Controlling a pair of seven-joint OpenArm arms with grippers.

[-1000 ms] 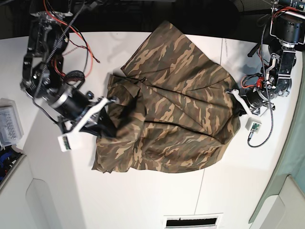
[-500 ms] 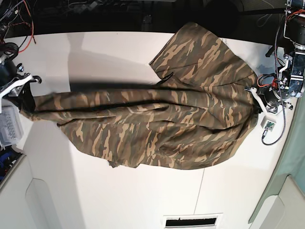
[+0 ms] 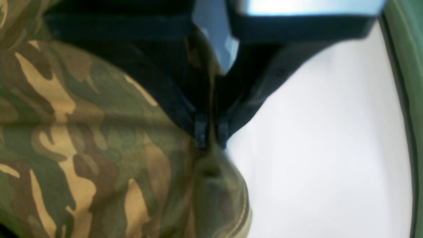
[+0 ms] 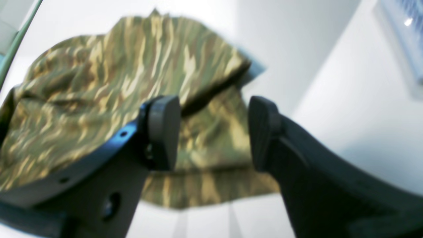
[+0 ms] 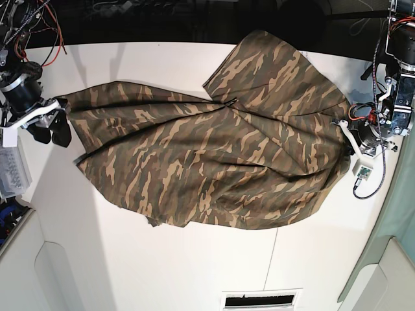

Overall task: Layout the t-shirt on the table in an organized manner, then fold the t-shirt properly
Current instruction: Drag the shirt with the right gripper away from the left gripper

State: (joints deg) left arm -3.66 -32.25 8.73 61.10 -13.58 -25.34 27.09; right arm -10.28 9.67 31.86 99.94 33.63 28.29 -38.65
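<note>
Across the white table [image 5: 194, 259], the camouflage t-shirt [image 5: 214, 162] lies spread but wrinkled.
At its right edge the left gripper [image 3: 211, 137] pinches the cloth; at its left end the right gripper [image 4: 214, 132] stands wide apart, holding nothing.

My left wrist camera is very blurry. The t-shirt [image 3: 82, 148] runs off the left and bottom edges there, so I only see a small part of it. My left gripper [image 3: 211, 134] hides the bit of cloth it pinches. My right wrist picture is blurry too, and my right gripper [image 4: 214, 132] covers some of the shirt. From above, the table [image 5: 194, 265] is cut off at the bottom.
</note>
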